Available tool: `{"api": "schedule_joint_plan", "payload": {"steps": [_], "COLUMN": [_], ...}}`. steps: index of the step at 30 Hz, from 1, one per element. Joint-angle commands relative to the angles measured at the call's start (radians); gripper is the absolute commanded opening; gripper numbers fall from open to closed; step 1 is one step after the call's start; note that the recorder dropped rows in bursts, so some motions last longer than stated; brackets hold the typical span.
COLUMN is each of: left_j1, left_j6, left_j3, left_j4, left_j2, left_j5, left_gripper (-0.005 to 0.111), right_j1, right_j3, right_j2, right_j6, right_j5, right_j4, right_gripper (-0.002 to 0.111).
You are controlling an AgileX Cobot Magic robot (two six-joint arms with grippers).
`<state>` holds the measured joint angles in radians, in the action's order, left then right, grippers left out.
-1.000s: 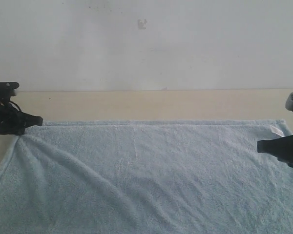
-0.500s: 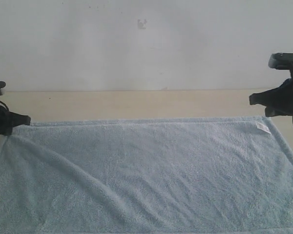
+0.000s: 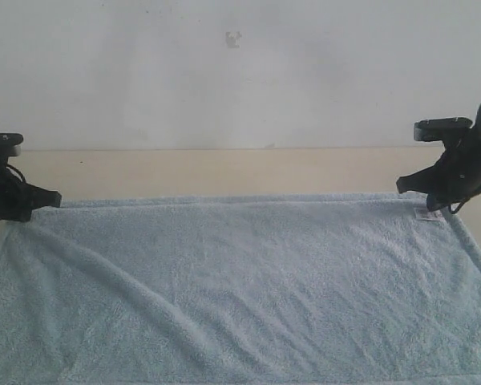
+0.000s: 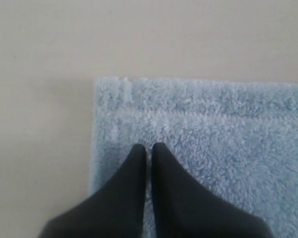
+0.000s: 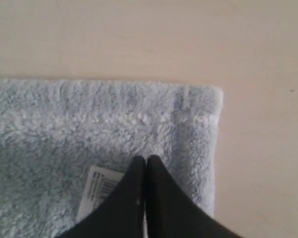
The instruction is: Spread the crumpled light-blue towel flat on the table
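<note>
Nearby, towel, beige table, white wall.

A robotics lab bench, by the look of it: a smooth cream table meets a plain, scuffed white wall along its far edge. A black left gripper and right gripper sit near its side edges, at the far corners of a blue towel.

Matte black left gripper and right gripper, tapered pointed fingers, black top plate.
</note>
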<state>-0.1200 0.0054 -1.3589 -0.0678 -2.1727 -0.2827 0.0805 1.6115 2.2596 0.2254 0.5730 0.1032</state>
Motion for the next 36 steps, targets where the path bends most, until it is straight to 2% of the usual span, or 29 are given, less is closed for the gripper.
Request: {"api": "schedule_joint_plan", "payload": {"steps": [1, 6, 11, 14, 21, 31, 36], "left_j1": [0.004, 0.004, 0.004, 0.002, 0.004, 0.004, 0.004], "left_j6": [0.015, 0.015, 0.015, 0.048, 0.067, 0.083, 0.187], "left_j3": [-0.001, -0.001, -0.001, -0.001, -0.002, 0.0, 0.074], "left_j4": [-0.004, -0.004, -0.004, -0.004, -0.004, 0.005, 0.117], "left_j2": [0.012, 0.012, 0.012, 0.012, 0.08, 0.173, 0.237], "left_j5": [0.017, 0.021, 0.021, 0.02, 0.036, -0.134, -0.161], "left_gripper": [0.004, 0.004, 0.004, 0.004, 0.004, 0.004, 0.004], "right_j1": [0.008, 0.01, 0.013, 0.048, 0.061, 0.059, 0.059], "right_j3": [0.038, 0.069, 0.069, 0.069, 0.069, 0.063, 0.02], "right_j2": [0.013, 0.036, 0.057, 0.057, 0.057, 0.008, -0.076], "right_j6": [-0.023, -0.11, -0.112, -0.268, -0.225, -0.225, -0.158], "right_j5": [-0.009, 0.004, 0.006, 0.014, 0.014, 0.002, 0.005], "right_j4": [-0.063, -0.163, -0.17, -0.27, -0.276, -0.267, -0.193], "right_gripper": [0.0, 0.0, 0.0, 0.0, 0.0, 0.0, 0.0]}}
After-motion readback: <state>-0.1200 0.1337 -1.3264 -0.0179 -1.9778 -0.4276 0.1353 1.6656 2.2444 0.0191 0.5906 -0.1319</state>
